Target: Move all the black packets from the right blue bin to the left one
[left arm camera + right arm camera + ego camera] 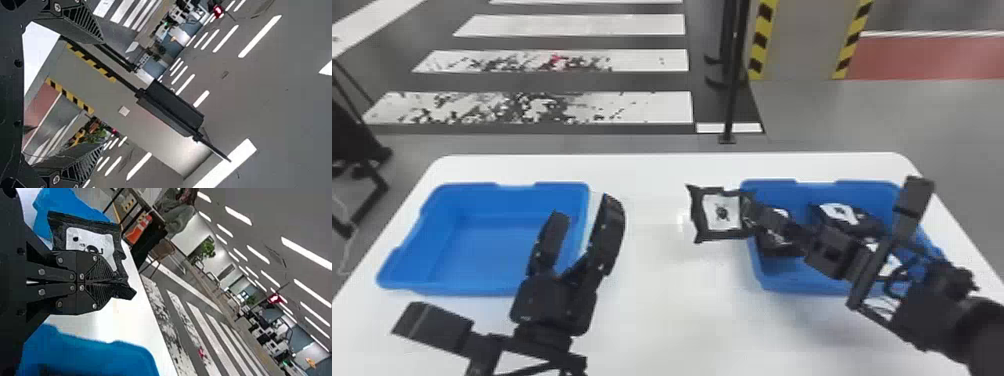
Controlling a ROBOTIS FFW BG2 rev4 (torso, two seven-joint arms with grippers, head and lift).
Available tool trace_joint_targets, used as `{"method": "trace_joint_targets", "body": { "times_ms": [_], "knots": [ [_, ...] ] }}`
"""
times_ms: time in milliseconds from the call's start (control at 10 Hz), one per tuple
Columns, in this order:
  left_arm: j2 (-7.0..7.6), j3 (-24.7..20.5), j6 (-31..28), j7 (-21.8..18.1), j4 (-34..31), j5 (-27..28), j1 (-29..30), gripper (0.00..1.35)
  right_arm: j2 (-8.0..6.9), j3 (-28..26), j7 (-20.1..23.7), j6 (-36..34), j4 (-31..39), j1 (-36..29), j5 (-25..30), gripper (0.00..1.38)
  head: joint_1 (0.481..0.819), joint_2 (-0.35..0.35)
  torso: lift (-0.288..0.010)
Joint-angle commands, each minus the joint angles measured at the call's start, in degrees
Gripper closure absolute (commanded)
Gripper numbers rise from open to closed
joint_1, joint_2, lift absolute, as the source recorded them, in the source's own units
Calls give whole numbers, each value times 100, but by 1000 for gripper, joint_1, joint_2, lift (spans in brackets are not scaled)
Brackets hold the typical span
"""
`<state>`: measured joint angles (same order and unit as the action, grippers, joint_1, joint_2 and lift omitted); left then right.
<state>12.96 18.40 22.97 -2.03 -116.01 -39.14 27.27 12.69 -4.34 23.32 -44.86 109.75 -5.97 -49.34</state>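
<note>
held packet (722,212): black with a white label, up over the gap between the bins, just beside the right one. i'd call this mid-transfer.

right end effector (105,282): fingers pinched together on the packet near one edge, a corner poking out past the tips. that's my worry: with the hold so far off centre, a quick swing could make the packet pivot, or its weight could peel it loose and drop it short.

right blue bin (794,284): at least three more black packets in there, one near the far side (864,225), one by the inner wall (774,245), another partly behind my arm. can't get a full count, so i could easily call it done too early.

left end effector (584,212): fingers wide apart, nothing in them, by the inner side of the left bin. if i bring the right arm straight across, the two could knock together because they'd want the same space. i'd park the left one first, or try a careful handover.

left blue bin (477,285): where the packet has to go. come in too low and it snags on the rim; let go early and it lands outside.

table (682,315): white, under both bins, and the likely landing spot for a fumble.
</note>
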Motion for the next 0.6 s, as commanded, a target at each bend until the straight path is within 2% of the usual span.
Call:
{"method": "trace_joint_targets", "body": {
  "times_ms": [0,100,500],
  "knots": [
    [22,22,-202,0,20,338,-28,114,41,411,23,57,-112,189,-276,1269,695,30,-168],
    [22,-1,-258,0,35,486,-28,114,50,628,32,71,-126,274,-413,1269,695,47,-168],
    [40,79,-427,-8,49,509,-56,114,94,1303,67,197,-393,583,-847,1269,695,119,-168]
  ]
}}
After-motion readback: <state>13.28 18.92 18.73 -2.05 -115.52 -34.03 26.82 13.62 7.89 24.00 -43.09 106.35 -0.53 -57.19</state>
